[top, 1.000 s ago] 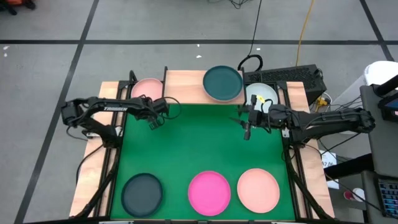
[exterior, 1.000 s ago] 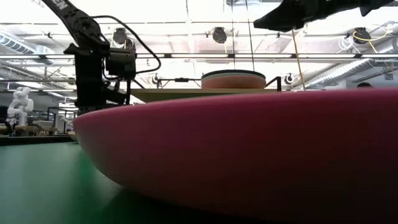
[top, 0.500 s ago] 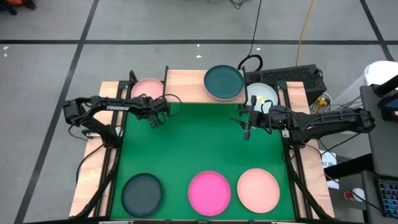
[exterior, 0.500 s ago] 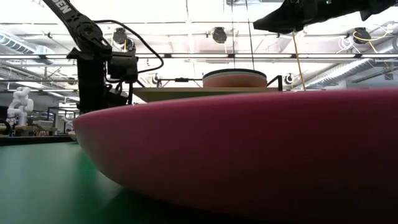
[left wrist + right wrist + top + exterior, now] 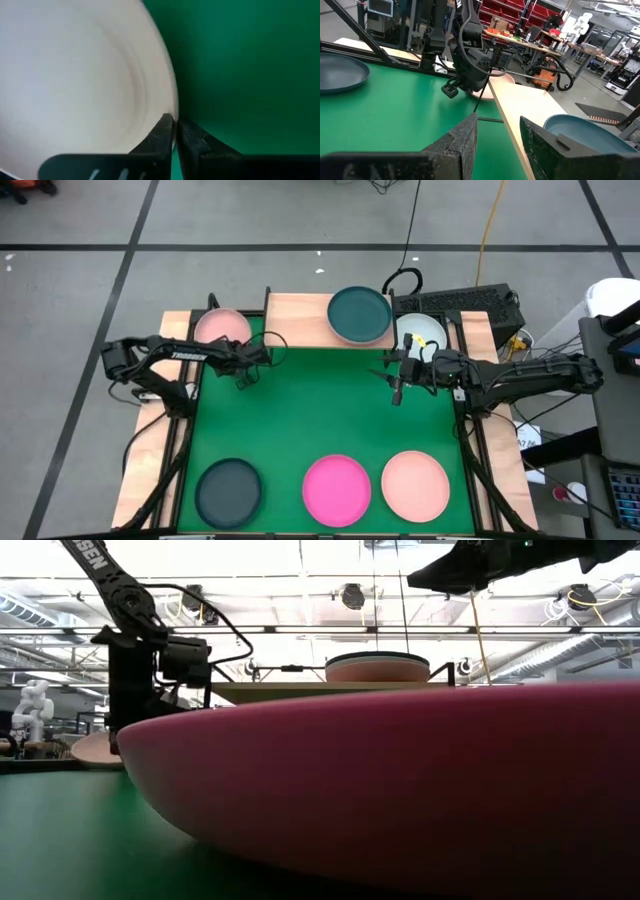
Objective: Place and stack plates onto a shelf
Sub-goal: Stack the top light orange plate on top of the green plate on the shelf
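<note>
A light pink plate (image 5: 222, 327) lies at the table's far left, beside the shelf (image 5: 298, 319). My left gripper (image 5: 243, 358) is shut on its rim; the left wrist view shows the plate (image 5: 80, 80) pale against the green mat. The shelf, a light-wood board, carries a dark teal plate (image 5: 359, 314) stacked on a peach one (image 5: 377, 670). My right gripper (image 5: 397, 387) hangs open over the mat near a pale mint plate (image 5: 421, 330) and touches nothing. A dark grey plate (image 5: 229, 491), a magenta plate (image 5: 337, 490) and a peach plate (image 5: 415, 485) rest along the near edge. My left gripper pinches the pink plate's rim (image 5: 174, 107) between its two fingers, one finger (image 5: 159, 136) on the inner side and one on the outer. It comes slanting down from the near right side. I cannot tell whether the plate is clear of the surface.
The green mat (image 5: 320, 415) lies bare in its middle. Wooden strips (image 5: 150, 450) and black frame rails edge it on both sides. The left half of the shelf's board is bare. Cables and a black box (image 5: 470, 302) sit behind the right arm.
My left gripper has sunk toward the pink plate and shut on its rim. The plate has slid a little toward the table's left edge, away from the shelf.
</note>
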